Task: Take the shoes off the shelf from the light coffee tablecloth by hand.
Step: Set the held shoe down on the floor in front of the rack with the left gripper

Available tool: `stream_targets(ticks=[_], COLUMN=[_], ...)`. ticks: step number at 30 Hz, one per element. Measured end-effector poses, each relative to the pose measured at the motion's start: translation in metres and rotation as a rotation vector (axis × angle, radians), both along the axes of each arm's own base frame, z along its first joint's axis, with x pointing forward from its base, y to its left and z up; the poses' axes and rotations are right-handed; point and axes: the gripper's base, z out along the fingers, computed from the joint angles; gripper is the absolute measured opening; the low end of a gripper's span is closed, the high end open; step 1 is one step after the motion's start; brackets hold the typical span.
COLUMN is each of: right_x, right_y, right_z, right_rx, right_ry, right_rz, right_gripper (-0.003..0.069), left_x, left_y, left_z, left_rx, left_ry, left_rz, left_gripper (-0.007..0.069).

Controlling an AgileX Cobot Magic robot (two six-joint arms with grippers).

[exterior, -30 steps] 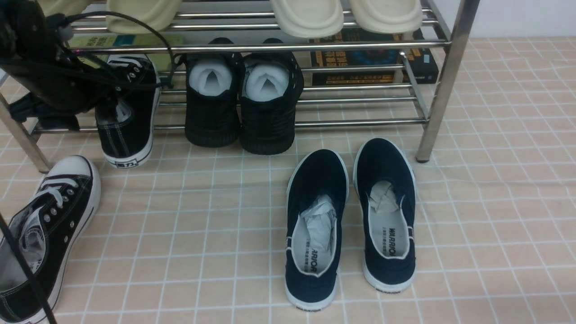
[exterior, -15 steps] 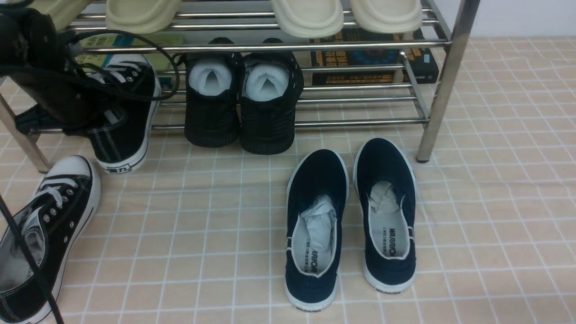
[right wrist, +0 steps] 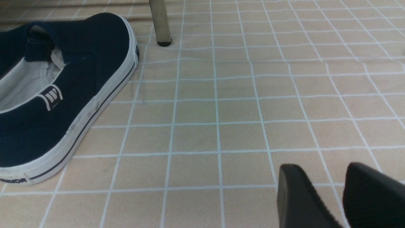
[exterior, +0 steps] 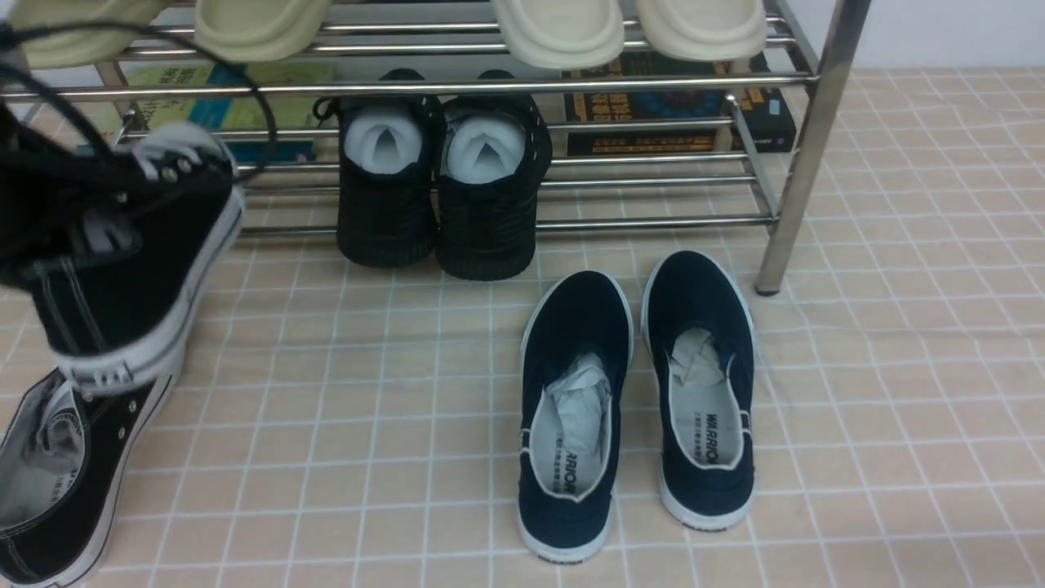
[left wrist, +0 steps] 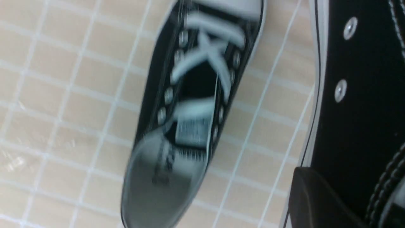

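Observation:
My left gripper (exterior: 65, 224) is shut on one black canvas sneaker (exterior: 131, 269) with white laces and holds it off the chrome shelf (exterior: 571, 82), above the tablecloth. In the left wrist view a black finger (left wrist: 316, 196) presses that sneaker's side (left wrist: 357, 95). The other sneaker (exterior: 57, 474) lies on the light coffee tablecloth (exterior: 367, 408) right below, its toe hidden behind the held one; the left wrist view shows this lower sneaker (left wrist: 190, 104) blurred. My right gripper (right wrist: 329, 180) is part open and empty, low over bare cloth, out of the front view.
Two black mesh shoes (exterior: 441, 188) stand on the shelf's lower tier, with books (exterior: 678, 106) behind. Cream slippers (exterior: 555, 33) lie on the top tier. Navy slip-ons (exterior: 637, 392) sit on the cloth in front, near the shelf's right leg (exterior: 804, 155).
My left gripper shut on the sneaker on the lower tier, then pulled it off the shelf, left and toward me. It now hangs over the other sneaker's toe.

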Motion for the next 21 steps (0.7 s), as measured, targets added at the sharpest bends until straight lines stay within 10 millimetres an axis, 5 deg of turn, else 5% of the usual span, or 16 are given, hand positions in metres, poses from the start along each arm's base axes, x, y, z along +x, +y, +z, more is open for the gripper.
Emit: stream_targets(ticks=[9,21], right_x=[0.0,0.0], right_y=[0.0,0.0], right_z=[0.0,0.0], right_rx=[0.0,0.0], right_ry=[0.0,0.0], right_rz=[0.0,0.0], right_gripper=[0.024,0.024], left_x=[-0.025,-0.011], left_y=[-0.005,-0.005], left_z=[-0.077,-0.096], left_rx=[-0.054,-0.056], left_ry=[0.058,0.026], left_rz=[0.002,0.0], left_gripper=[0.0019,0.0029])
